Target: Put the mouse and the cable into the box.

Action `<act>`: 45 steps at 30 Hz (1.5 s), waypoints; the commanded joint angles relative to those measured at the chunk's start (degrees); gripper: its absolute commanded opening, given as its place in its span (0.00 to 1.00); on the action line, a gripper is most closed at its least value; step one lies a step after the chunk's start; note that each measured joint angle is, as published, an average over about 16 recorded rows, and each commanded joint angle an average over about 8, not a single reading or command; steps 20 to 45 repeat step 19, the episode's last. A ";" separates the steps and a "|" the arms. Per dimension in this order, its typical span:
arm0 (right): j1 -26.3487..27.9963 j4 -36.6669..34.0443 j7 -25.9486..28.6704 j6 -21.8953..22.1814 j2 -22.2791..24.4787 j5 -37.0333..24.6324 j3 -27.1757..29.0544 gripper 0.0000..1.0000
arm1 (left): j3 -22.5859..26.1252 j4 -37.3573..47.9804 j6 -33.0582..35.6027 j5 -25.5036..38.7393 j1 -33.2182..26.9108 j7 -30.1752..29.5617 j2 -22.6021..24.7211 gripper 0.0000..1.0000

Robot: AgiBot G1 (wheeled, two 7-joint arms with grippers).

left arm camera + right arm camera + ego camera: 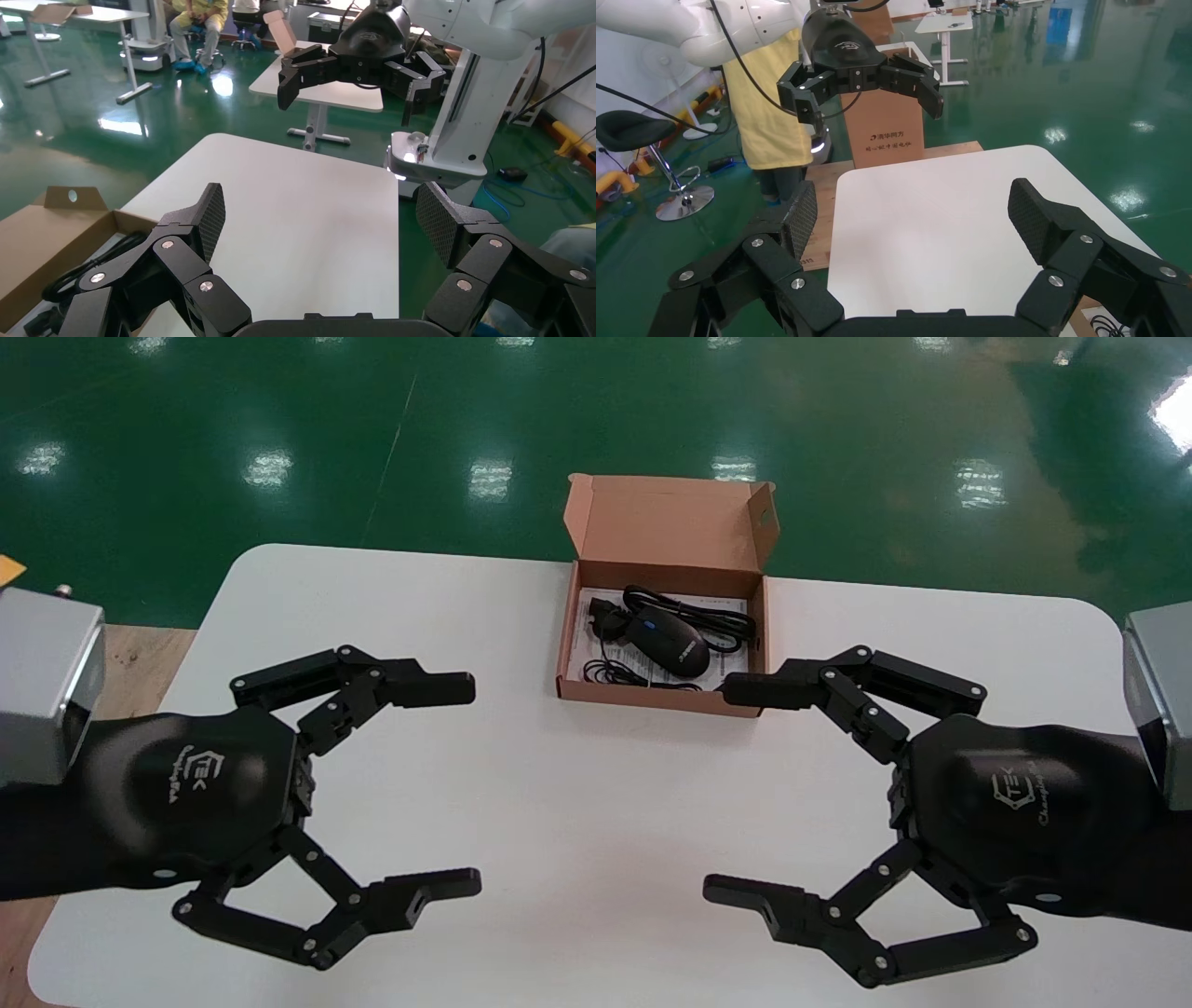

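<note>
Green glossy floor (279, 412) lay beyond my white rounded table (596, 915). Open brown cardboard box (670, 533) sat toward the table's far edge; black computer mouse (670, 645) and coiled black cable (722, 621) lay inside it, on a printed paper sheet (582, 640). My left pincer (467, 786) and right pincer (722, 790) hovered over the near table, both spread wide, holding nothing.

Cannot read the leaflet's (581, 637) print. Cannot see part of the box's (670, 528) near wall behind the right gripper's (726, 790) finger. Cannot follow the cable (91, 263) behind the left gripper's (320, 210) finger.
</note>
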 commanded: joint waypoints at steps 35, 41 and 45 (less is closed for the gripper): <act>0.02 -0.02 0.00 0.00 0.00 0.00 0.00 1.00 | 0.01 0.00 -0.01 0.00 0.00 0.00 0.00 1.00; 0.02 -0.02 0.00 0.00 0.00 0.00 0.00 1.00 | 0.01 0.00 -0.01 0.00 0.00 0.00 0.00 1.00; 0.02 -0.02 0.00 0.00 0.00 0.00 0.00 1.00 | 0.01 0.00 -0.01 0.00 0.00 0.00 0.00 1.00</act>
